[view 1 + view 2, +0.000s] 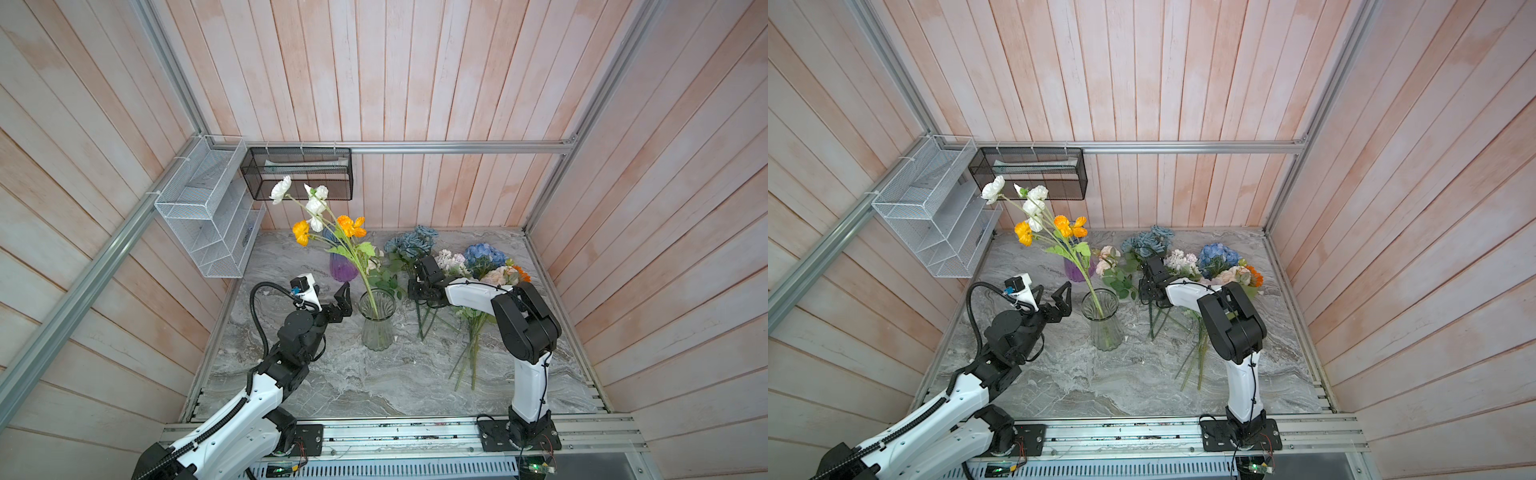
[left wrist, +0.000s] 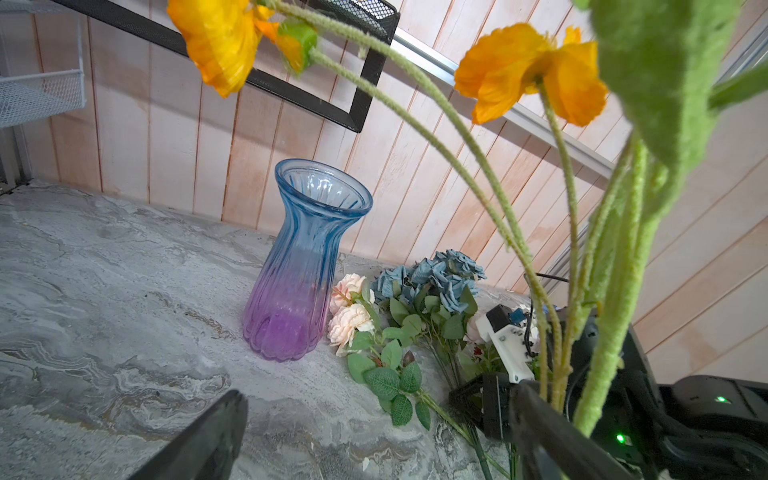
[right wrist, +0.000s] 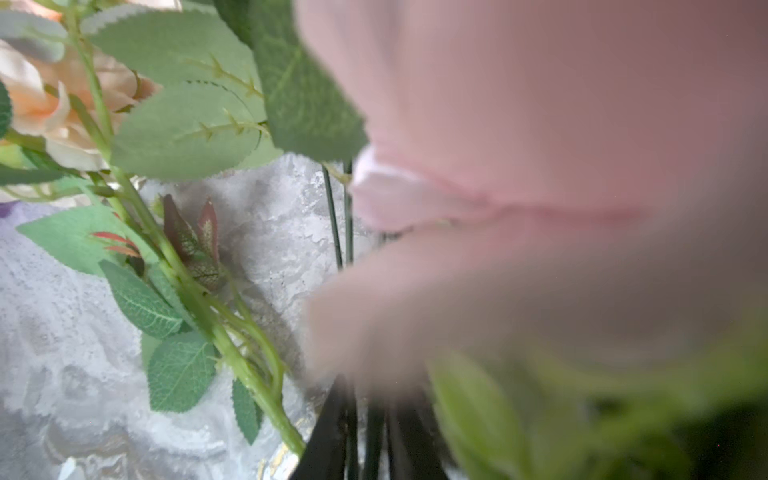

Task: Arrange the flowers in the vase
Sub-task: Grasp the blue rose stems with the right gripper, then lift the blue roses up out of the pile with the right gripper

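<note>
1. Left tool (image 1: 1052, 296) is spread as wide as it goes, with nothing between its fingers. It hovers just beside the rim of the clear vase (image 1: 376, 332).
2. Right tool (image 1: 417, 293) is down among the stems of the heap on the worktop (image 1: 353, 382). A blurred pink petal (image 3: 540, 145) fills its wrist view, so I cannot tell whether its jaws, nearly shut and still closing, hold a stem.
3. Done so far, by my reading: one bunch. The poppies (image 1: 351, 226), orange and white, stand in the clear vase and lean toward the back wall.
4. Left to do: the peach roses (image 2: 349, 316), dusty-blue roses (image 1: 409, 243), lilac-white spray (image 1: 451, 259), blue hydrangea (image 1: 482, 254) and orange sunflowers (image 1: 521, 274). All of them lie flat at the back right of the worktop with their stems pointing to the front, so the task looks to be at an early stage.
5. The clear vase is ribbed glass with a narrow waist and a flared mouth. It is probably slippery and easy to tip.
6. A second vase (image 2: 299, 266) stands empty behind the clear one. It is also ribbed glass, shading from blue at the mouth to purple at the foot.
7. The poppy stems are thin, fuzzy, pale green and curved. The rose stems are smooth and carry toothed cloth leaves. Some stems in the heap are dark, thin rods.
8. The worktop is grey and marbled, with a smooth, stone-like surface.
</note>
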`<state>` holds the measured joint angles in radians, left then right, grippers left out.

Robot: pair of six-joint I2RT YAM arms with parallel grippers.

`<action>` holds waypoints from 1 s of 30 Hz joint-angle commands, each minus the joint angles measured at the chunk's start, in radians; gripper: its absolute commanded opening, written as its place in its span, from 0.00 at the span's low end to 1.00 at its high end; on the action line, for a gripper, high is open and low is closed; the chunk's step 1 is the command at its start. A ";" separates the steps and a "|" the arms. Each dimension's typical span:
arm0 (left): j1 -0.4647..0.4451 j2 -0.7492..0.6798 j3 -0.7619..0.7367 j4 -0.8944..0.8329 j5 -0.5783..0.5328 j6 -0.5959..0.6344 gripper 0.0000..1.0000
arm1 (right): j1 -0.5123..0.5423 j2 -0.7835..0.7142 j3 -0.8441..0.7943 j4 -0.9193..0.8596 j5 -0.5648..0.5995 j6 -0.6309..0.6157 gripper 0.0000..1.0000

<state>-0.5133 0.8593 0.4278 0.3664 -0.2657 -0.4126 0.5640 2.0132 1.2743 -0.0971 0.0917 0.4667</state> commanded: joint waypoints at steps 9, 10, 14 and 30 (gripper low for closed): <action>0.005 -0.037 -0.005 -0.007 0.009 -0.017 1.00 | 0.001 -0.001 -0.010 0.020 0.003 -0.008 0.01; 0.005 -0.039 -0.006 -0.009 0.010 -0.018 1.00 | 0.002 -0.006 -0.013 0.024 0.001 -0.011 0.00; 0.005 -0.048 -0.014 -0.011 0.006 -0.026 1.00 | -0.001 -0.036 -0.025 0.041 -0.013 -0.018 0.00; 0.007 -0.063 -0.022 -0.012 0.005 -0.043 1.00 | -0.165 -0.320 -0.235 0.500 -0.580 0.076 0.00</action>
<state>-0.5106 0.8108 0.4240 0.3550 -0.2657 -0.4427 0.4400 1.7416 1.0740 0.1898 -0.2836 0.4873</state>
